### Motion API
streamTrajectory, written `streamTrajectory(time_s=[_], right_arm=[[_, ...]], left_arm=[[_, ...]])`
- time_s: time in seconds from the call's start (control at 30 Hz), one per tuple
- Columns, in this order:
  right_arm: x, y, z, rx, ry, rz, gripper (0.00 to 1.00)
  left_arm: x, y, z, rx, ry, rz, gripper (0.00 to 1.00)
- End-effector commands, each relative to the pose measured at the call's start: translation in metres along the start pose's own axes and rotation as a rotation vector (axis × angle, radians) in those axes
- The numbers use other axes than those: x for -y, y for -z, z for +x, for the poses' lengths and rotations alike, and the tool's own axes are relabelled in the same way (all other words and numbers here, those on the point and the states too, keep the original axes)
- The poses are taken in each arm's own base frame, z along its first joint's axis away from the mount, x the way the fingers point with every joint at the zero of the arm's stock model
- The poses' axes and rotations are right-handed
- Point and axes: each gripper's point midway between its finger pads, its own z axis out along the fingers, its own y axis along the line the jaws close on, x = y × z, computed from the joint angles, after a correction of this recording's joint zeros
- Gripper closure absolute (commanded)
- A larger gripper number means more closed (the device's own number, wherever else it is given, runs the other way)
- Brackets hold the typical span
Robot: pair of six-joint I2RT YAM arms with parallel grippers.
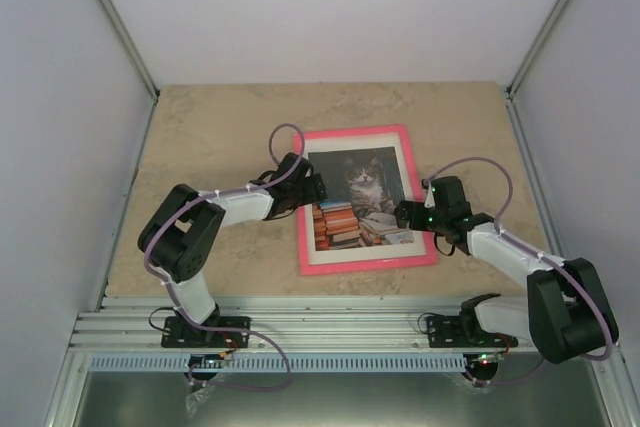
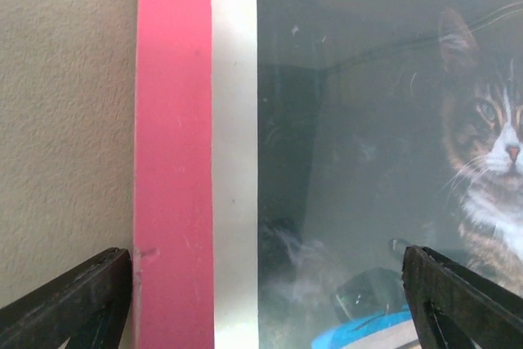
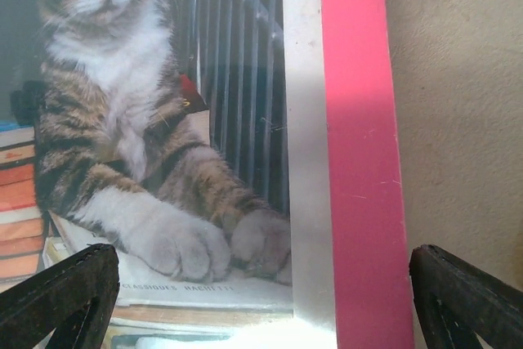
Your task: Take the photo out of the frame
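Left end effector (image 2: pixel 263 284) astride near-to-far frame (image 2: pixel 173 161)

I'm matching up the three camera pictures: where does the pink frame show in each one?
Top view: pink frame in the middle of the picture.
Left wrist: its edge, a vertical strip left of centre.
Right wrist: its edge, a vertical strip right of centre.
Shared landmark: the cat in the photo.

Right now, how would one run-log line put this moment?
photo: in frame, face up on table | left gripper: open, astride frame's left rail | right gripper: open, astride right rail
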Motion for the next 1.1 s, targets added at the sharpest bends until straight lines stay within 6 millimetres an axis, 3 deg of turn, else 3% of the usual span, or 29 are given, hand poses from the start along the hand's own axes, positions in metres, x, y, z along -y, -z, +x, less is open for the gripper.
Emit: streamTrajectory(time_s=[0.0, 0.23, 0.47, 0.6, 1.07], right_arm=[[0.008, 0.009, -0.012, 0.040, 0.014, 0.071, 0.02], [0.018, 0.007, -0.028, 0.031, 0.072, 0.173, 0.08], [0.019, -0.003, -0.032, 0.014, 0.098, 0.221, 0.32], [0.023, -0.010, -0.033, 0.006, 0.098, 0.256, 0.44], [0.025, -0.029, -0.023, -0.059, 0.091, 0.267, 0.61]], left_arm=[[-0.035, 0.007, 0.031, -0.092, -0.047, -0.159, 0.07], [-0.056, 0.026, 0.038, -0.079, -0.059, -0.230, 0.09], [-0.053, 0.033, 0.044, -0.076, -0.101, -0.257, 0.14], [-0.054, 0.033, 0.047, -0.081, -0.116, -0.277, 0.18], [-0.060, 0.019, 0.060, -0.130, -0.168, -0.354, 0.37]])
